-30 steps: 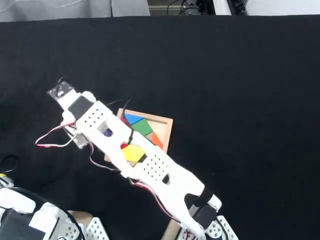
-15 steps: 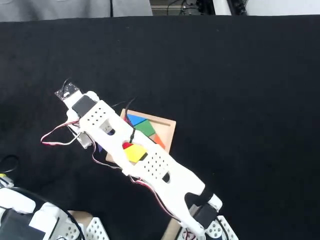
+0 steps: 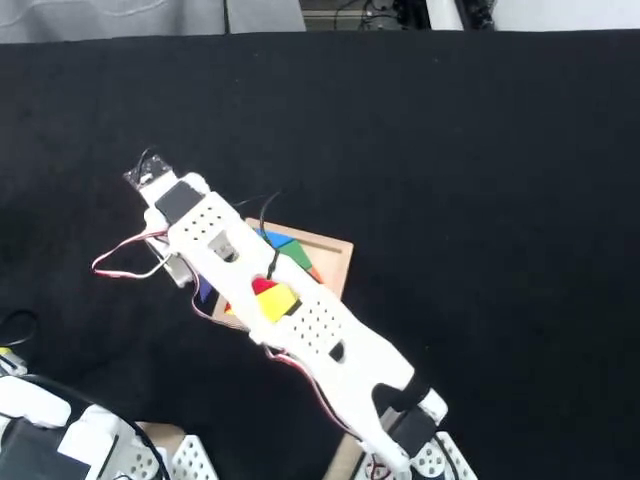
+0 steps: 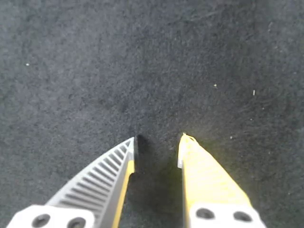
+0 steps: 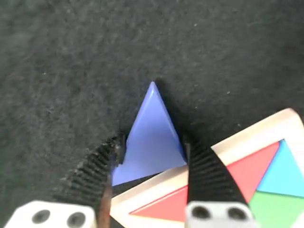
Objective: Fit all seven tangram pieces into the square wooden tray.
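Observation:
The square wooden tray [image 3: 336, 256] lies near the table's middle, partly under my right arm [image 3: 300, 320]. Blue [image 3: 272, 240], green [image 3: 296, 256] and orange [image 3: 313, 273] pieces lie in it. In the right wrist view the tray's rim [image 5: 228, 147] frames red [image 5: 228, 175], light blue [image 5: 285, 166] and green [image 5: 275, 209] pieces. My right gripper [image 5: 152, 142] is shut on a blue-violet triangle [image 5: 151, 137] just outside that rim; the triangle [image 3: 205, 291] peeks out beside the arm. My left gripper [image 4: 156, 145] stands open over bare black mat.
Black cloth [image 3: 480, 160] covers the whole table, with wide free room to the right and back. The left arm's base [image 3: 50, 425] sits at the front left corner. Red and white cables [image 3: 120, 262] loop off the right arm's wrist.
My right arm's wrist has shifted a little toward the back right. The tray has slid slightly right. The violet triangle now shows at the arm's left side.

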Motion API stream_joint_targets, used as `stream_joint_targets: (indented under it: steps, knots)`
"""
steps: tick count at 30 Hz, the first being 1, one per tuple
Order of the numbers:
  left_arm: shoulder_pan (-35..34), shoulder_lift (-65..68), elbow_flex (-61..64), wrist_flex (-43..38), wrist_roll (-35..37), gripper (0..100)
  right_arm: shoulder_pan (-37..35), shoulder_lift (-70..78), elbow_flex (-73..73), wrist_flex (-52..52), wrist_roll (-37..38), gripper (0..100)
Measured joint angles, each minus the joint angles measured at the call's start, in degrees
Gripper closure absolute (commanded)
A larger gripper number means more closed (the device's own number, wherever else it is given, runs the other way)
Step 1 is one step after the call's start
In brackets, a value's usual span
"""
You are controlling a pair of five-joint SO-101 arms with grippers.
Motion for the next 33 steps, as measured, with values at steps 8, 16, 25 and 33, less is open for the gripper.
stream_joint_targets:
  steps: [8,16,25,33]
  knots:
    - [0.0,0.0,0.0,0.0,0.0,85,-0.1,-0.3,-4.5,0.0,0.0,92.0]
    - [0.0,0.0,0.0,0.0,0.0,85,3.9,-17.8,7.4,0.0,1.3,92.0]
    - [0.0,0.0,0.0,0.0,0.0,85,15.5,-51.5,38.7,0.0,14.2,92.0]
    - [0.0,0.0,0.0,0.0,0.0,85,25.0,-66.8,70.1,-10.6,22.7,92.0]
